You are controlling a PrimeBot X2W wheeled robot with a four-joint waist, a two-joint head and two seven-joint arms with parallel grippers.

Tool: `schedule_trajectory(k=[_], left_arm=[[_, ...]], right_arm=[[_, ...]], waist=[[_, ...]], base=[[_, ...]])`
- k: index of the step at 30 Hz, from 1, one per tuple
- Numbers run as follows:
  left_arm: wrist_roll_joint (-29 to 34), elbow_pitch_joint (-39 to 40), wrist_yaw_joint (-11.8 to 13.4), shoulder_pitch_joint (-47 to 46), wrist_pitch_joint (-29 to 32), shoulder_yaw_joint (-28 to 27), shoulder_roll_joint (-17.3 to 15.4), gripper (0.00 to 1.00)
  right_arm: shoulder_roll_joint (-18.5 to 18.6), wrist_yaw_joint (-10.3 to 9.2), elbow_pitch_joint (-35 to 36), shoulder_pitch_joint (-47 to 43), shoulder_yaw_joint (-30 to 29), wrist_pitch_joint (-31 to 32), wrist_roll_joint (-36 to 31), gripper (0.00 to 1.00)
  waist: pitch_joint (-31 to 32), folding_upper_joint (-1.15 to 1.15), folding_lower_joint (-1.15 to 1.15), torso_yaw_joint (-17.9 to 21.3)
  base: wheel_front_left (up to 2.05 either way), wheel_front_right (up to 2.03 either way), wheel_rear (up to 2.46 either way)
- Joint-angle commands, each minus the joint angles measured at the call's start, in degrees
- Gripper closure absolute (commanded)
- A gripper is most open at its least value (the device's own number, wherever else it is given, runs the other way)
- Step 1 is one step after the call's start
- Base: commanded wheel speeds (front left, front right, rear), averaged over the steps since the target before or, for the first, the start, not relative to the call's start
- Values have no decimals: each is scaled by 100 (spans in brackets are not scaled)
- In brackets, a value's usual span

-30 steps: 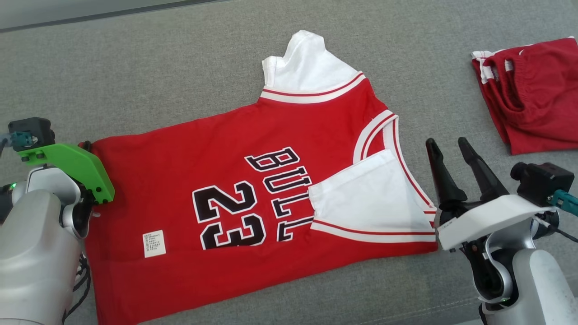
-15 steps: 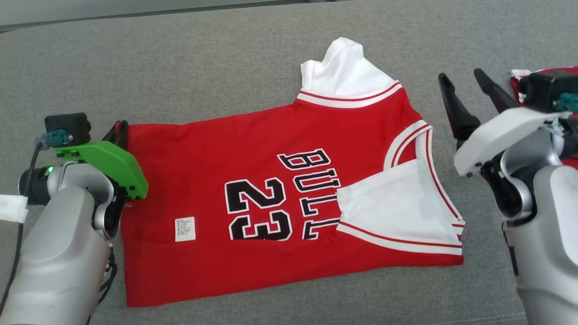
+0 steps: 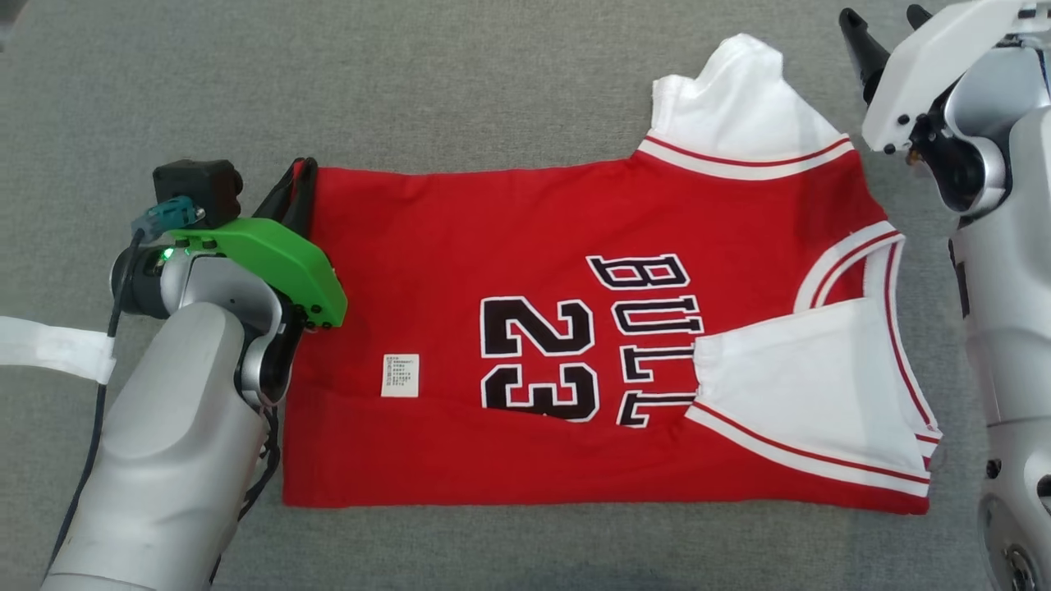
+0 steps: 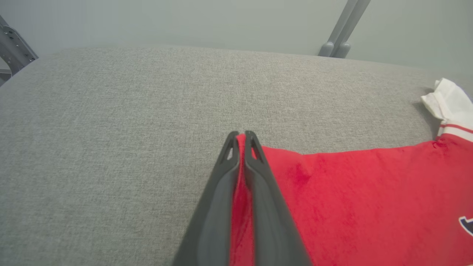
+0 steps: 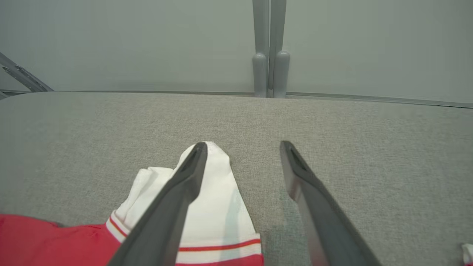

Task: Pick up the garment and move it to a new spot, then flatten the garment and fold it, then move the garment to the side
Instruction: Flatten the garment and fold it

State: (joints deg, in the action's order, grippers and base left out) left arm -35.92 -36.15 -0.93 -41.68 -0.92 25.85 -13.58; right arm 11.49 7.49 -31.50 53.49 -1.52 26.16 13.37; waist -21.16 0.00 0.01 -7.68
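Observation:
The garment (image 3: 525, 222) is a red jersey with "BULL 23" in black and white sleeves. It lies partly folded on the grey cloth surface, collar end to the right. My left gripper (image 3: 302, 176) is at the jersey's far left corner. In the left wrist view the left gripper (image 4: 242, 136) is shut on the red hem (image 4: 351, 192). My right gripper (image 3: 883, 12) stands open beside the far white sleeve (image 3: 739, 107). In the right wrist view the right gripper (image 5: 244, 146) has one finger over that sleeve (image 5: 221, 207) and the other over bare cloth.
The grey cloth surface (image 3: 460, 90) runs on beyond the jersey on every side. Its far edge meets a pale wall with a metal post (image 5: 268, 70). A small white scrap (image 5: 467, 253) shows at the lower right of the right wrist view.
The head camera has shifted, and the red shorts at the right have left the picture. My right gripper has gone from beside the near sleeve to beside the far sleeve. The left stays shut on the corner.

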Motion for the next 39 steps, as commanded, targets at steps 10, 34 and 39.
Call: schedule_trajectory(k=[10,34,39], left_arm=[[-17,41,-23,-199,-118,114,235,100],[-70,-276,-107,-422,-181,289,387,100],[-101,-395,-119,-446,-205,300,379,100]], right_arm=[[26,1,-1491,864,-5,-89,-573,0],[144,1,-3175,1515,234,-757,-801,90],[139,1,-3357,1567,364,-1073,-838,100]], waist=[[-558,0,-1,-671],[-634,0,-1,-867],[-581,0,-1,-847]], base=[[0,0,0],[0,0,0],[0,0,0]])
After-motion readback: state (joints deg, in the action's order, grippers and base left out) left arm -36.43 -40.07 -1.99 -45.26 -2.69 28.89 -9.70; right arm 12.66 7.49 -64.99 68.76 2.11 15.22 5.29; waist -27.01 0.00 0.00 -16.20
